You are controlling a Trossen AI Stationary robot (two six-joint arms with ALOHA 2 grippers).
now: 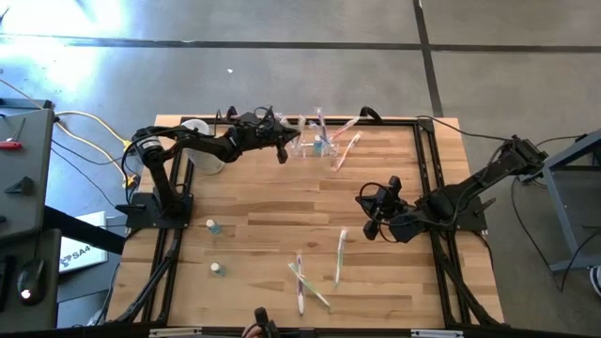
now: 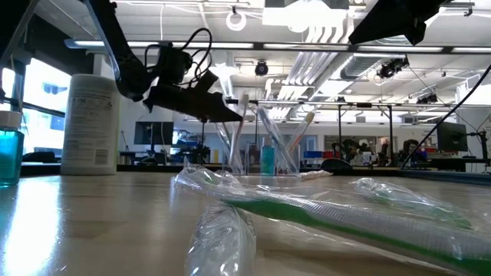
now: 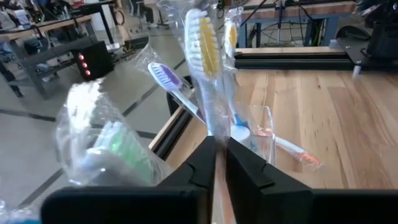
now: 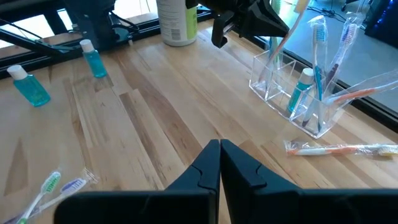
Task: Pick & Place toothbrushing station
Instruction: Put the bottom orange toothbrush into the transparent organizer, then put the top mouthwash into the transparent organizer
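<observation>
Left hand (image 1: 282, 148): we see it pinching a wrapped yellow toothbrush (image 3: 204, 59) over the toothbrushing station (image 4: 297, 93).
Right hand (image 1: 368, 218): pressed together, mid-worktop (image 1: 282, 207).

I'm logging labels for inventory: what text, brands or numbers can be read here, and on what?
White canister: printed label, too blurred to read.
White sheet on the floor left of the table: dark letters, cut off, not legible.
Small blue bottles: no readable text.
Nothing else carries text.

Wooden table (image 1: 272, 202): clear holder (image 1: 317, 145), white canister (image 1: 201, 145), 2 blue bottles (image 1: 213, 226), wrapped toothbrushes (image 1: 302, 280)
</observation>
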